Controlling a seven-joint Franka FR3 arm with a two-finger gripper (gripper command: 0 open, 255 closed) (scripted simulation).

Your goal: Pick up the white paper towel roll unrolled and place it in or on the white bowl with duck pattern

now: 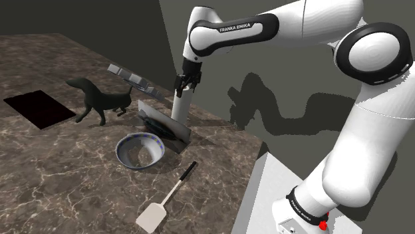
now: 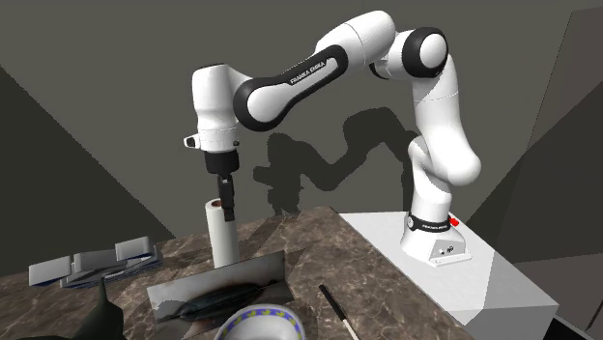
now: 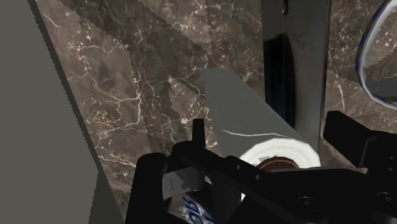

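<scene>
– On the table (image 1: pixel 66 173), why does the arm (image 1: pixel 233 26) reach down from above like that?

– My reading: the paper towel roll (image 1: pixel 179 106) stands upright, so its top end is the easy part to take. The end effector (image 1: pixel 185 83) hangs right at that end, and the wrist view has the roll's round end with its brown core close under it; whether it is clamped on the roll or only set about it, I cannot tell.

– Is the roll up yet?

– I judge not; in the second exterior view it stands on the table, just behind the leaning grey board (image 1: pixel 163 125). The bowl (image 1: pixel 151 156) sits in front of that board, so the carry would have to go up and over it.

– What can't you make out?

– The roll's foot meets the board's top edge in the shoulder view, so its contact there is hard to see; a dark shape on the board I cannot name. The bowl is cut off at the second exterior view's lower edge, and its rim shows blue marks but no ducks I could swear to. The dark rectangle (image 1: pixel 40 108) in the table is a black area; the black dog figure (image 1: pixel 100 100) and the spatula (image 1: pixel 156 214) lie apart from all this.
</scene>
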